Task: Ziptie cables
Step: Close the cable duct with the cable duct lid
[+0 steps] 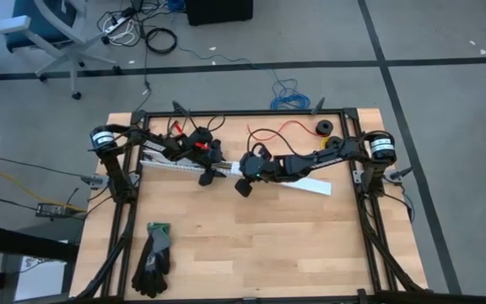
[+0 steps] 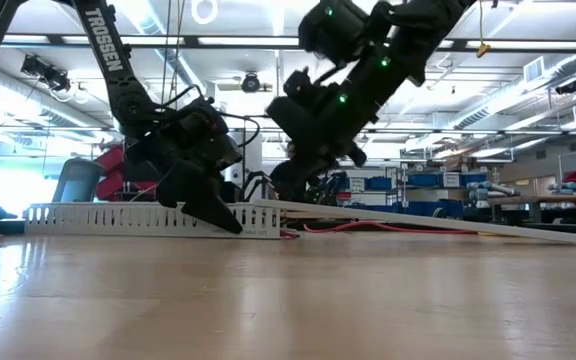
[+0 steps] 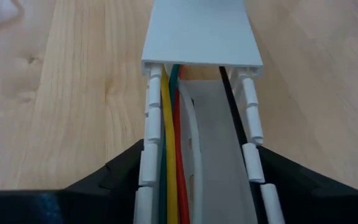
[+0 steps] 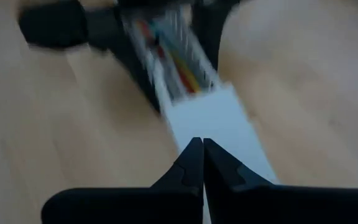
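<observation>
A white slotted channel (image 1: 175, 163) lies on the wooden table. The cables (image 3: 169, 155), yellow, green, red, white and black wires, run along inside it. A flat white cover (image 3: 201, 37) sits over the channel's farther stretch and reaches toward the table's right (image 1: 306, 182). My left gripper (image 3: 199, 155) straddles the bare stretch of channel, one finger at each wall. My right gripper (image 4: 202, 144) is shut, its tips just over the cover (image 4: 216, 118), facing the left gripper. My left gripper holds the slotted channel by its two side walls (image 3: 148, 165), one finger outside each wall, slanting down from the table's left and lying along the channel. The channel rests flat on the table, the wires loose between the walls. My right gripper's shut tips stand over the cover's top face (image 4: 194, 124), slanting down from the right. I cannot tell whether they touch it.
A pair of black gloves (image 1: 153, 257) lies near the front left. A loose red wire (image 1: 281, 128) and a black roll (image 1: 322, 128) lie at the far right. The black frame (image 1: 243, 112) borders the table. Bare wood spreads across the near half.
</observation>
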Robot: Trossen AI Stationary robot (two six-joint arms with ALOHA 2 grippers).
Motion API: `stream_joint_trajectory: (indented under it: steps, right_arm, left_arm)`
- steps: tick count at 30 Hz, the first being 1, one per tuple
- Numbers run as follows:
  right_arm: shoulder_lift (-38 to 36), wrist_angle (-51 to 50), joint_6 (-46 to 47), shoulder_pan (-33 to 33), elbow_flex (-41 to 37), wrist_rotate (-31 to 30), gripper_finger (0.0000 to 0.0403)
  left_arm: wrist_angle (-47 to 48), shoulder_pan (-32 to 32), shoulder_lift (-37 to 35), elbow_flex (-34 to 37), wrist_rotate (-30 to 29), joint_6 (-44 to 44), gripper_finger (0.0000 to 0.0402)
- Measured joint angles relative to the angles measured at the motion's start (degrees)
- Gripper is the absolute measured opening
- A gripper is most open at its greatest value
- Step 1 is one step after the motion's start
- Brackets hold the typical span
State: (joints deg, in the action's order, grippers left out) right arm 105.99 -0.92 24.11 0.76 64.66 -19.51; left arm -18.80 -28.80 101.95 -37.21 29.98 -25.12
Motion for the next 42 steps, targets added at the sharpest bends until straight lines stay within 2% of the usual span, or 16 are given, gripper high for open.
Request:
stream_joint_trajectory:
  steps: [4,10,14,20,27,34,42]
  right_arm:
    - [1.2,-0.8,1.3,2.0,0.0,6.1,0.0000]
    - [4.3,3.9,0.9,4.7,0.7,13.2,0.0000]
    - [5.3,3.9,-1.7,5.5,2.6,15.5,0.0000]
    - [5.4,2.8,-4.2,6.0,4.2,16.8,0.0000]
    - [5.0,6.6,-8.3,5.0,4.3,14.7,0.0000]
    - [5.4,0.7,-3.6,5.9,4.3,15.2,0.0000]
    - [8.5,3.2,-3.3,6.6,5.8,18.4,0.0000]
  left_arm:
    - [-0.1,0.2,0.0,0.0,0.0,0.0,0.0248]
    - [-0.8,1.5,0.0,0.1,-0.6,0.0,0.0248]
    - [-1.2,2.0,0.1,0.1,-0.7,0.0,0.0248]
    - [-1.4,2.5,0.1,0.0,-0.8,0.2,0.0248]
    - [-1.4,2.7,0.1,0.0,-0.6,0.2,0.0251]
    - [-1.4,2.7,0.1,0.0,-0.7,0.2,0.0260]
    - [-2.5,3.5,0.1,0.1,-1.2,0.3,0.0261]
